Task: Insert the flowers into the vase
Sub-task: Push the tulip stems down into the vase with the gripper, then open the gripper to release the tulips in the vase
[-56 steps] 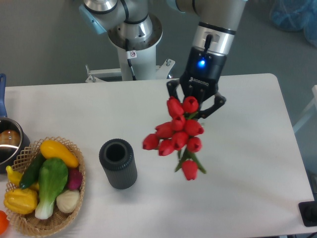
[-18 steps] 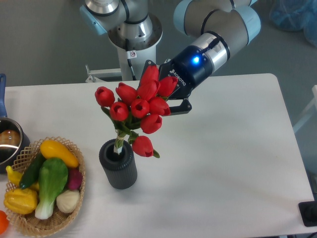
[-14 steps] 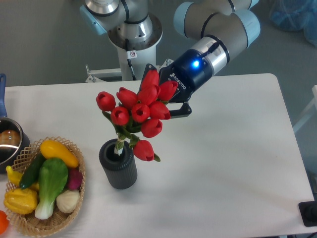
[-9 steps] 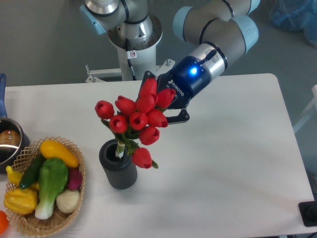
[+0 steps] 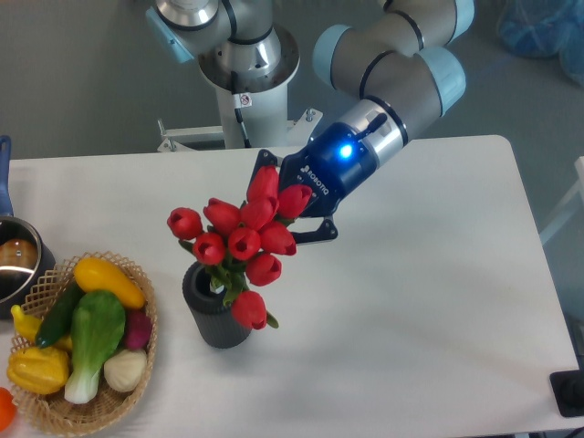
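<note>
Camera view: we see our gripper (image 5: 285,203) pinching the bunch of red tulips (image 5: 239,239) by its stems behind the buds, tilted so the stems slant into the ribbed grey vase (image 5: 215,306) beside the wicker basket (image 5: 137,365), ready to seat before letting go.

The place looked like a robotics lab rather than a home: a grey-and-blue industrial arm (image 5: 392,64) stood on a pedestal base (image 5: 246,64) bolted behind a plain white desk (image 5: 429,301), over a bare grey floor (image 5: 82,82). On the desk sat staged props, a wicker basket (image 5: 137,383) of toy vegetables (image 5: 91,333) and a metal pot (image 5: 16,265) at the left edge.
</note>
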Motion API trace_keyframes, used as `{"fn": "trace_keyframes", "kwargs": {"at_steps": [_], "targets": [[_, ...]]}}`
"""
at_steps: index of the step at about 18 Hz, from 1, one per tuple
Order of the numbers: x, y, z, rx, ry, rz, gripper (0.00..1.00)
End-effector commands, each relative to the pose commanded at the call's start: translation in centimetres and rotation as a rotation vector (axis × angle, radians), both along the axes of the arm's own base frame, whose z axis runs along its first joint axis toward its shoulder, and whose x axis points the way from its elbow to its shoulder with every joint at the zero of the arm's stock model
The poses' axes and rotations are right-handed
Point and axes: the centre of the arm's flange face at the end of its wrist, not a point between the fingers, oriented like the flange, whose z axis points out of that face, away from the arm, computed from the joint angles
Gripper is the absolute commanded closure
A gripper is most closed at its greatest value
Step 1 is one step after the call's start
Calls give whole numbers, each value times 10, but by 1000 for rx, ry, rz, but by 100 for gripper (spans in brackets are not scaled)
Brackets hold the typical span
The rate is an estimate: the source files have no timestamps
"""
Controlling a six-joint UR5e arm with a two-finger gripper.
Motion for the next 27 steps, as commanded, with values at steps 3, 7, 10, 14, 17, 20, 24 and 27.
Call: {"fn": "trace_keyframes", "kwargs": {"at_steps": [3, 7, 10, 14, 17, 20, 24, 27], "targets": [[3, 3, -17, -26, 2, -7, 87], [7, 8, -36, -45, 12, -24, 82], [10, 6, -46, -50, 11, -29, 71], [11, 4, -58, -95, 10, -22, 35], [13, 2, -64, -125, 18, -17, 0], [14, 0, -68, -133, 14, -15, 0], [8, -6, -70, -160, 31, 2, 0], [6, -10, -68, -196, 62, 15, 0]]}}
